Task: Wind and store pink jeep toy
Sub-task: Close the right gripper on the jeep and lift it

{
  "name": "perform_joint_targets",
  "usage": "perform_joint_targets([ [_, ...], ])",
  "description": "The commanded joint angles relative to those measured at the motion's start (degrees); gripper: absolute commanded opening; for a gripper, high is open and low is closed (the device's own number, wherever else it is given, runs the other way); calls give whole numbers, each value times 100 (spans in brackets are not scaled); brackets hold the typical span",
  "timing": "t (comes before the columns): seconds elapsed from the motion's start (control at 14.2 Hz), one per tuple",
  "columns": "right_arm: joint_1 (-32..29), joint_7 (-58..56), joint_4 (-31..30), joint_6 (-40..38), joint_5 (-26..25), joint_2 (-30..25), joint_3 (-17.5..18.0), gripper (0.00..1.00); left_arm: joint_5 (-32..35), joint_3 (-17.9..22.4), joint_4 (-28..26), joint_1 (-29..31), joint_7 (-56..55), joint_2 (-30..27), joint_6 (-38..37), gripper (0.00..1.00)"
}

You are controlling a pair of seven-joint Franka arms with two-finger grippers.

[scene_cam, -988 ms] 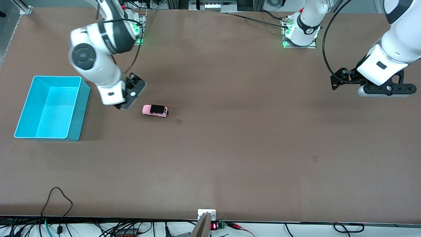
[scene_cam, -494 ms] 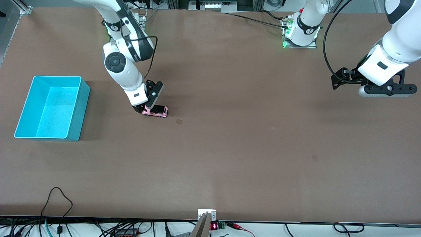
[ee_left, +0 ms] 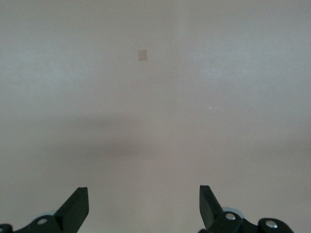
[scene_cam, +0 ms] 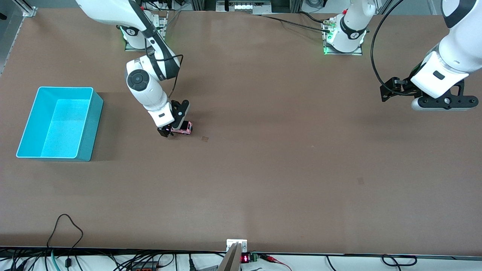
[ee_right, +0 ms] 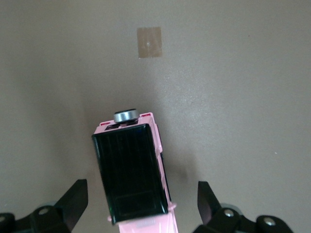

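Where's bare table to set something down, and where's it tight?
Bare: the wide middle between the jeep and the left gripper, plus the whole strip nearest the front camera. Tight: around the jeep, where the open right gripper straddles it, beside the bin.

Cyan bin [scene_cam: 60, 124] toward the right arm's end (open top), brown table [scene_cam: 263, 169], small tape patch [scene_cam: 205, 139]

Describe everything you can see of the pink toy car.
The pink toy car is small and boxy, looks like plastic, with a glossy black ribbed roof panel and a round silver piece at one end. It stands upright on its wheels on the brown table, between the blue bin and a small taped square. The right gripper straddles it, fingers open, not touching.
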Motion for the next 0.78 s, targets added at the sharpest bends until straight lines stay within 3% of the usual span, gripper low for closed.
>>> perform_joint_targets([
  [0.0,12,-165,-119,215,53,-6,4,77,-70,-49,80,27,-1,2,-93,100],
  [0.07,21,-226,-119,180,53,-49,4,42,-70,-49,72,27,-1,2,-93,100],
  [0.14,12,-227,-119,128,61,-102,13,20,-70,-49,80,27,-1,2,-84,100],
  [0.21,12,-227,-119,-29,61,-181,13,5,-78,-49,80,27,-1,2,-67,100],
  [0.28,12,-201,-110,-170,61,-269,13,0,-79,-49,80,27,-1,2,-58,100],
  [0.71,-313,403,-31,-1470,88,-1199,-49,0,-79,-49,72,36,-1,11,-67,100],
])
